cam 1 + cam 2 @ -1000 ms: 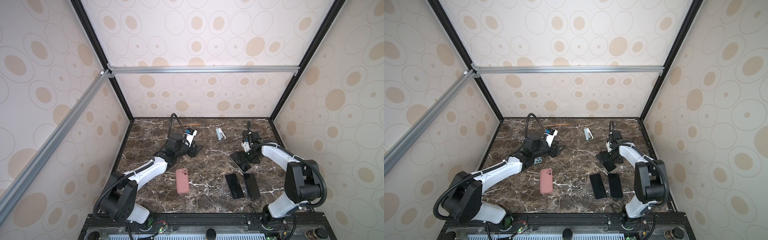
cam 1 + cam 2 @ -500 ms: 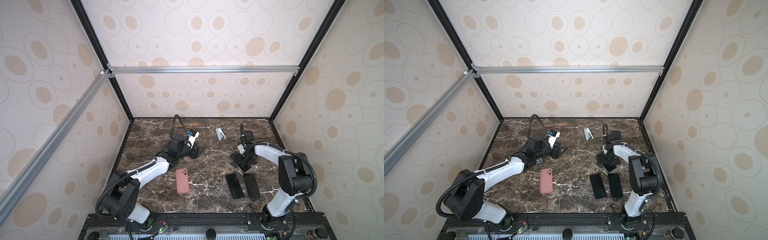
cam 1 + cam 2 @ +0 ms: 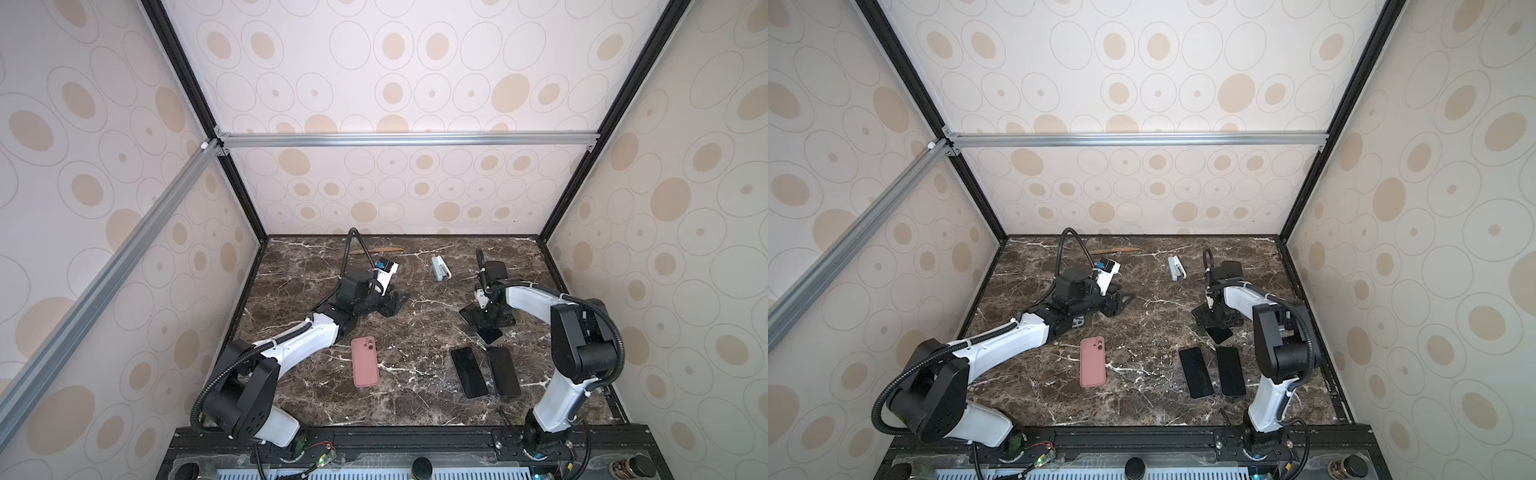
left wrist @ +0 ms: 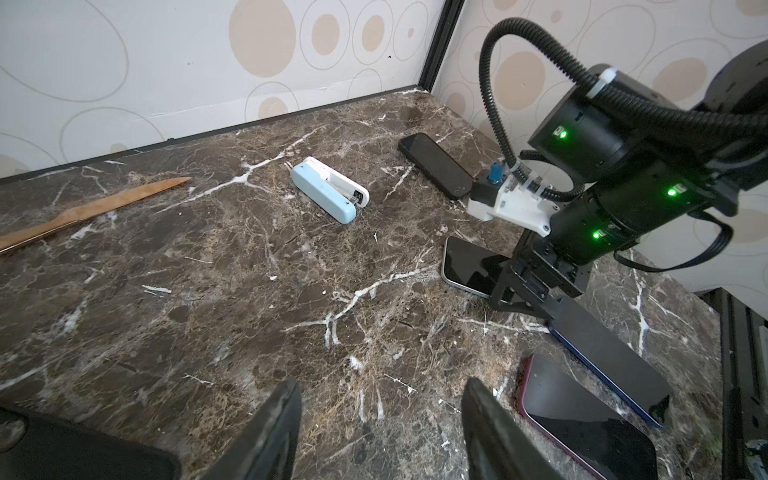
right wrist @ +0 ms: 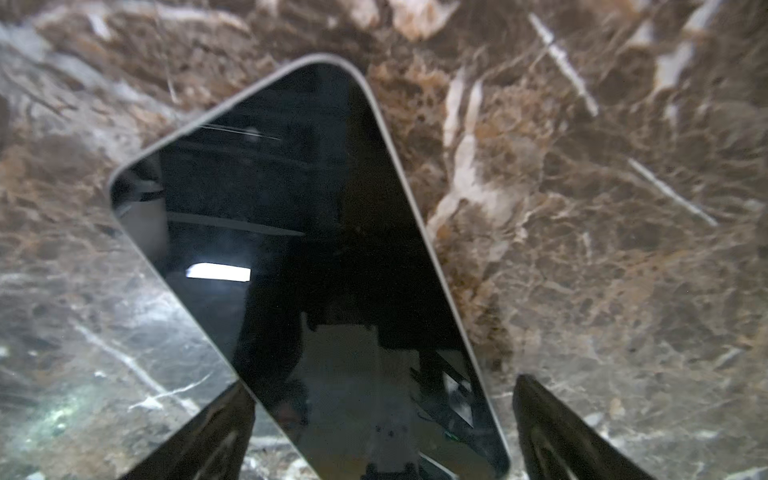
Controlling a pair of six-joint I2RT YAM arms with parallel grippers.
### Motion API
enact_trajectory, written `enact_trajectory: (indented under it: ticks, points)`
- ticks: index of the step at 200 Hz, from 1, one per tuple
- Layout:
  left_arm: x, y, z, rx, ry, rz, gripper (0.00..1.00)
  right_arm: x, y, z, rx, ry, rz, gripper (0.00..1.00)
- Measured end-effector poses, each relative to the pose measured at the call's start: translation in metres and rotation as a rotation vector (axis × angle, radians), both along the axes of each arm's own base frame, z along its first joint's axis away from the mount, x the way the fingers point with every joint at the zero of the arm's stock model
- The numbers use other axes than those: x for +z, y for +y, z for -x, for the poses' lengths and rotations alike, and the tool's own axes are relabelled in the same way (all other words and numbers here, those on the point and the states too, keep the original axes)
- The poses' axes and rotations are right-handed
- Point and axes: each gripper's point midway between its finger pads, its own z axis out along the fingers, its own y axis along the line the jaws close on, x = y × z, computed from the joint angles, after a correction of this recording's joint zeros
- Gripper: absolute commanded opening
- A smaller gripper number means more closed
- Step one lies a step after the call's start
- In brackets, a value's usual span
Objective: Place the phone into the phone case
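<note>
Right gripper [image 5: 384, 382]: jaws apart, straddling phone [image 5: 291, 228]
Left gripper [image 4: 380, 384]: jaws apart, empty
Case [image 3: 365, 361]: pink, flat, well apart from phone

Right gripper [image 3: 487, 318] apparently shifted left over phone [image 5: 316, 249].

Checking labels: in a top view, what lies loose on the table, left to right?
Pink case → stapler → phone → second phone. Overlapping ones are left out.
</note>
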Motion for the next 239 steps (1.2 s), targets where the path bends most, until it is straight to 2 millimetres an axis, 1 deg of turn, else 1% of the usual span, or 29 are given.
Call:
enact_trajectory:
  ticks: [38, 57, 96, 123, 164, 181, 203, 223, 229, 239]
  points:
    - [0.001, 0.001, -0.001, 0.006, -0.003, -0.002, 0.62, -0.002, 0.006, -0.001, 0.012, 0.009, -0.034, 0.8]
    - [0.001, 0.001, -0.002, 0.009, -0.004, -0.003, 0.62, -0.002, 0.008, -0.001, 0.012, 0.006, -0.041, 0.7]
    - [0.002, 0.002, -0.003, 0.017, -0.01, -0.008, 0.62, -0.002, 0.008, -0.002, 0.014, 0.005, -0.042, 0.58]
    - [0.001, 0.003, -0.004, 0.022, -0.009, -0.011, 0.62, -0.002, 0.009, -0.002, 0.015, 0.004, -0.046, 0.51]
    - [0.001, 0.005, -0.006, 0.041, -0.014, -0.019, 0.62, 0.001, 0.013, -0.003, 0.017, -0.024, -0.06, 0.47]
    - [0.002, 0.007, -0.007, 0.05, -0.016, -0.022, 0.62, 0.009, 0.018, -0.004, 0.033, -0.06, -0.068, 0.46]
    - [0.006, 0.007, -0.009, 0.056, -0.019, -0.022, 0.62, 0.029, 0.03, -0.009, 0.074, -0.14, -0.085, 0.43]
    - [0.01, 0.006, -0.01, 0.057, -0.013, -0.012, 0.62, 0.053, 0.048, -0.014, 0.138, -0.236, -0.101, 0.42]
    - [0.012, 0.005, -0.009, 0.056, -0.007, -0.006, 0.62, 0.056, 0.051, -0.014, 0.15, -0.251, -0.106, 0.43]
    - [0.014, 0.004, -0.009, 0.053, 0.004, 0.008, 0.62, 0.066, 0.062, -0.015, 0.188, -0.288, -0.118, 0.43]
